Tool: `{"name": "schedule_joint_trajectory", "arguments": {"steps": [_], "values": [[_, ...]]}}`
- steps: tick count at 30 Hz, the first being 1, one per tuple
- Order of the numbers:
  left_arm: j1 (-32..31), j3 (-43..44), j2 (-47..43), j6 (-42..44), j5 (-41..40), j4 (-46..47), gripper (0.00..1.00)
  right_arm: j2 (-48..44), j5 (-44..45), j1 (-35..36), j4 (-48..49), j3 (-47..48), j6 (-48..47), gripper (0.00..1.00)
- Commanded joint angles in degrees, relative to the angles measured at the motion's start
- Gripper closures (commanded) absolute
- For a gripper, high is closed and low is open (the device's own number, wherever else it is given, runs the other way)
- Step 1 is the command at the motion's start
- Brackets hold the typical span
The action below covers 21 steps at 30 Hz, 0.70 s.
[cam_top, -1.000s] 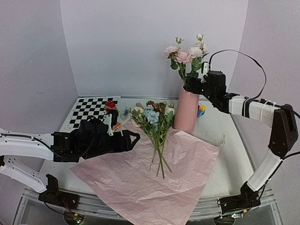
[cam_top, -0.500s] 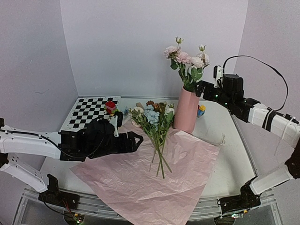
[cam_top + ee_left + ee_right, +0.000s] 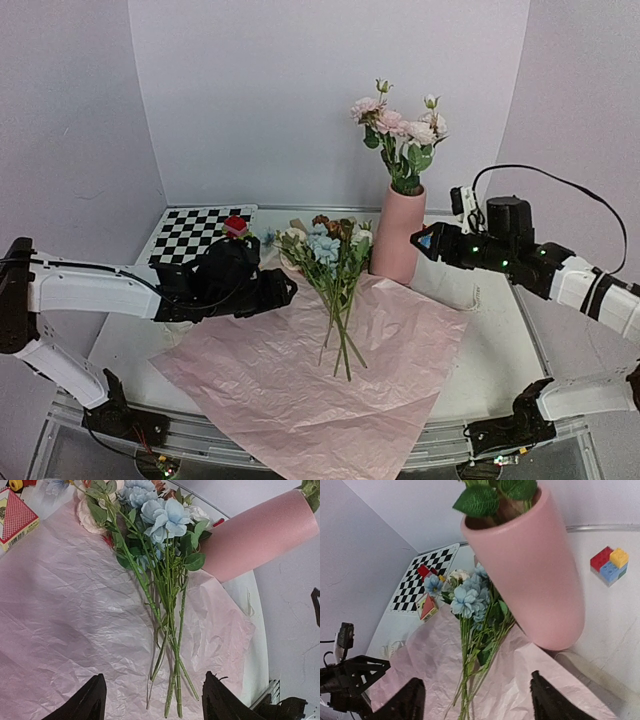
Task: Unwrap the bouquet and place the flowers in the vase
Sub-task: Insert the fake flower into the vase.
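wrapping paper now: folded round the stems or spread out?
Spread out. The pink paper lies as a flat crinkled sheet on the table, with the flowers lying loose on top, stems bare.

No readable text, numbers or brand marks appear in any view. A small red-patterned box point(image 3: 15, 517) carries faint marks, too blurred to read.

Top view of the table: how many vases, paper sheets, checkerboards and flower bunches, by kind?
Vase: 1
Paper sheet: 1
Checkerboard: 1
Flower bunches: 2 (bunch in vase, bunch on paper)
Total: 5
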Motion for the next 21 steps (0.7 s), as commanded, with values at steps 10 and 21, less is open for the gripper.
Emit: {"name": "schedule_joint_trajectory", "arguments": {"steps": [10, 21], "values": [[2.1, 14.1, 17.0, 0.8, 4.8, 1.8, 0.51, 5.4, 0.8, 14.5, 3.9, -5.1, 5.5, 0.44], [3.1, 22.1, 29.6, 4.2, 12.9, 2.9, 0.69, 10.7, 2.6, 18.6, 5.4, -6.1, 6.6, 0.57]]}}
